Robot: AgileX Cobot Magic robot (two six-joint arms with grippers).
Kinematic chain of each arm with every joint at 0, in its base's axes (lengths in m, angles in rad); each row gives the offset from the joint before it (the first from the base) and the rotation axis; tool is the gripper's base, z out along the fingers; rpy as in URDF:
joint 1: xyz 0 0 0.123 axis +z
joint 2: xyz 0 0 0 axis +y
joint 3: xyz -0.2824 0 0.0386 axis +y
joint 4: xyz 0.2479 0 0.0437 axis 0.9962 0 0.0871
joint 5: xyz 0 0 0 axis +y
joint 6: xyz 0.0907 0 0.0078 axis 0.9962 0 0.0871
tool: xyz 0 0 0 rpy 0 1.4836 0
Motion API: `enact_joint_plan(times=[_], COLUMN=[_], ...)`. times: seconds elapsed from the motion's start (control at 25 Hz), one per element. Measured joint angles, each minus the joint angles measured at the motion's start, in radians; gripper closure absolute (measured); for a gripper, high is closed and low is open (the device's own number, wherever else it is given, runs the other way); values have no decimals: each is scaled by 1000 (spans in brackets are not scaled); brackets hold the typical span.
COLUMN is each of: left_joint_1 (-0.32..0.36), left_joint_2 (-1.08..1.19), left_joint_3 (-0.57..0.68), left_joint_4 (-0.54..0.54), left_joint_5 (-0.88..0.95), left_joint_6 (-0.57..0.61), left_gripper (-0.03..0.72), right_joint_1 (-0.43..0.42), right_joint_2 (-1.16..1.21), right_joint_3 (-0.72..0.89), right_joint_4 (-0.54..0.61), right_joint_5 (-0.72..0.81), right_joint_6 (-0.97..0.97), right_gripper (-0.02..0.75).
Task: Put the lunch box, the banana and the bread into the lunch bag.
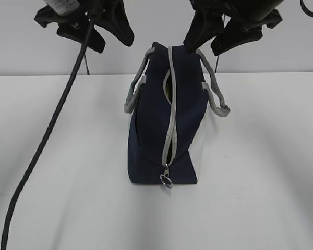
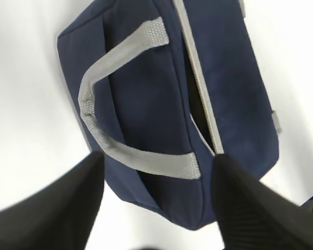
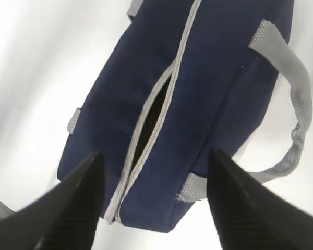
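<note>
Navy lunch bag [image 1: 164, 130] stands upright near the middle of the white surface [image 1: 266, 172]; its grey zipper [image 1: 171, 112] runs along the top, gaping partly, with a sliver of yellow-green visible inside the slit; the metal ring pull [image 1: 166, 180] hangs at the near end; grey handles [image 1: 135, 88] droop to both sides. Left pincer [image 1: 83, 21] hovers above and to the left of the bag, fingers spread apart, holding nothing; right pincer [image 1: 221, 31] hangs over the bag's far end, likewise spread and empty.
</note>
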Motion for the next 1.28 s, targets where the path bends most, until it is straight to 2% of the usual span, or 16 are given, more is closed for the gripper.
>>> enact_joint_plan(times=[0.2,0.32,0.44,0.6,0.84,0.96,1.08,1.28], left_joint_1=[0,0,0,0,0,0,0,0], left_joint_2=[-62,-129,-208,-314,-438,-490,-536,-609], left_joint_3=[59,158,281,438,647,725,788,878], left_joint_4=[10,10,10,2,-73,-123,-162,-203], left_joint_5=[-2,-55,-149,-244,-343,-382,-409,-442], left_joint_6=[3,17,46,98,216,289,338,406], left_gripper=[247,263,272,272,276,278,281,282], right_joint_1=[0,0,0,0,0,0,0,0], right_joint_2=[-82,-157,-239,-332,-399,-410,-414,-415], right_joint_3=[120,238,383,547,758,836,929,1040], right_joint_4=[4,10,65,192,389,503,673,815], right_joint_5=[-66,-145,-238,-333,-368,-376,-380,-385], right_joint_6=[0,-19,-91,-266,-540,-679,-919,-1133], right_gripper=[263,263,263,263,262,262,262,262])
